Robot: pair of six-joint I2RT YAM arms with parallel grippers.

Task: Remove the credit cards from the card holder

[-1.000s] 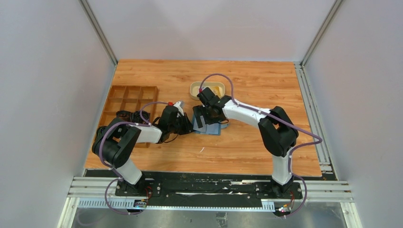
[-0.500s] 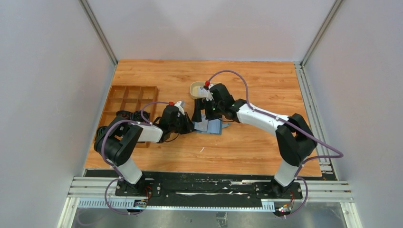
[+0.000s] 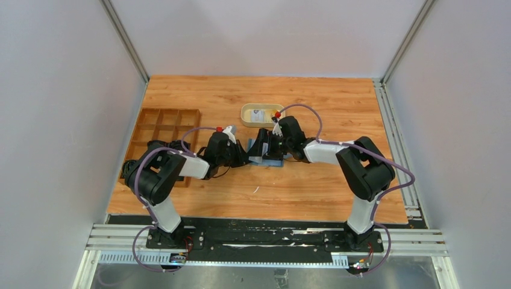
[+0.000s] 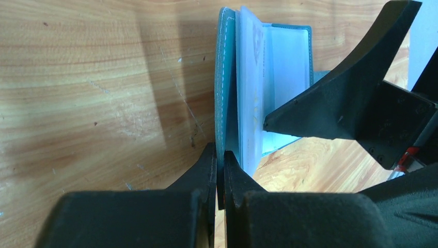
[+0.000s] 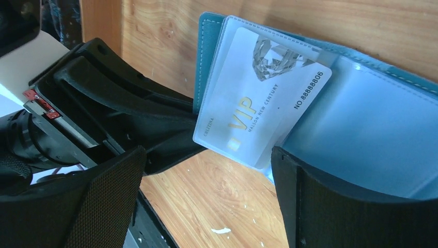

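The teal-blue card holder [image 3: 269,159] lies open on the table between the two arms. My left gripper [image 4: 219,173] is shut on the edge of its teal cover [image 4: 225,77] and holds that flap upright. A whitish card marked VIP [image 5: 258,98] sits in a clear sleeve, standing off the light blue inside [image 5: 361,124]. It also shows edge-on in the left wrist view [image 4: 253,93]. My right gripper [image 5: 206,196] is open. Its one finger [image 4: 335,103] lies on the pocketed inside and the other is toward the left gripper [image 5: 129,124].
An oval beige tray [image 3: 246,116] stands just behind the card holder with a pale card-like item [image 3: 259,113] in it. A brown wooden compartment box [image 3: 166,126] lies at the left, beside the left arm's cables.
My right wrist has swung right, uncovering the tray, while its fingers stay at the card holder. The left gripper has kept its hold.
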